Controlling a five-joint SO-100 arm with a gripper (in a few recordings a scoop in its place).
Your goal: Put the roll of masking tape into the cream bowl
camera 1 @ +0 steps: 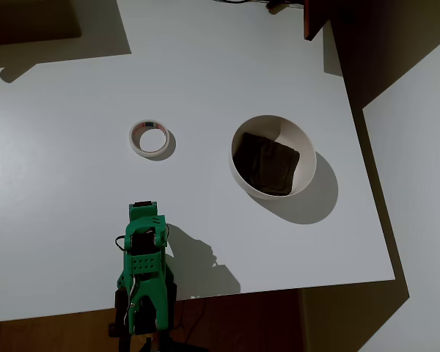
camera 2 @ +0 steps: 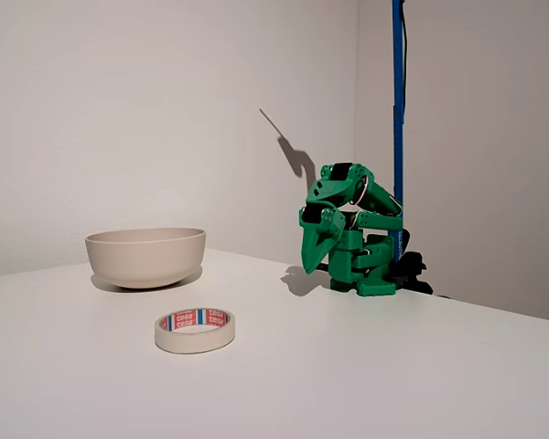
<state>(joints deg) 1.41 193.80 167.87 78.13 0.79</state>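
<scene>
The roll of masking tape (camera 1: 149, 138) lies flat on the white table, a cream ring with red-marked core (camera 2: 195, 330). The cream bowl (camera 1: 306, 158) stands upright to the tape's right in the overhead view, a dark square patch at its bottom; in the fixed view the bowl (camera 2: 146, 257) sits behind and left of the tape. My green gripper (camera 2: 309, 265) hangs tip-down on the folded arm, jaws together and holding nothing. In the overhead view the gripper (camera 1: 142, 218) is near the table's front edge, well short of the tape and apart from both objects.
The white table (camera 1: 73, 220) ends close behind the arm's base and at the right beyond the bowl. A blue vertical pole (camera 2: 398, 110) stands behind the arm. A dark red object (camera 1: 314, 18) sits at the table's far right corner.
</scene>
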